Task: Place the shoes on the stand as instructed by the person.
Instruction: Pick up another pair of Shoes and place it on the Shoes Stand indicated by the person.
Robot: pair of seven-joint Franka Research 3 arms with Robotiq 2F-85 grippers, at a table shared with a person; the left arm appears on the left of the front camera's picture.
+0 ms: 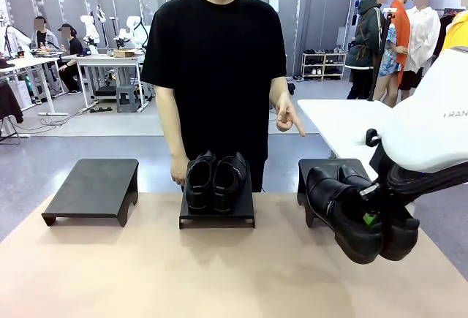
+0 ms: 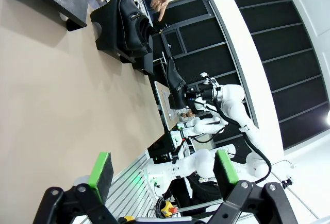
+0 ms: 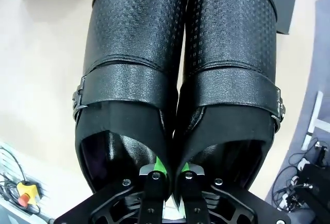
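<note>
Over the table's right side, just before the right stand [image 1: 322, 166], my right gripper [image 1: 371, 220] is pinching the buckle-strap pair [image 1: 344, 205] by their two inner walls pressed together, while my left gripper [image 2: 164, 168] hangs with jaws spread and empty. Both shoes depend on one thin pinch, so a tilt or a knock against the stand's edge could slide one out. I might also misread the person's hand [image 1: 287, 117], which points downward, and the other pair [image 1: 216, 179] already fills the middle stand [image 1: 217, 217].
</note>
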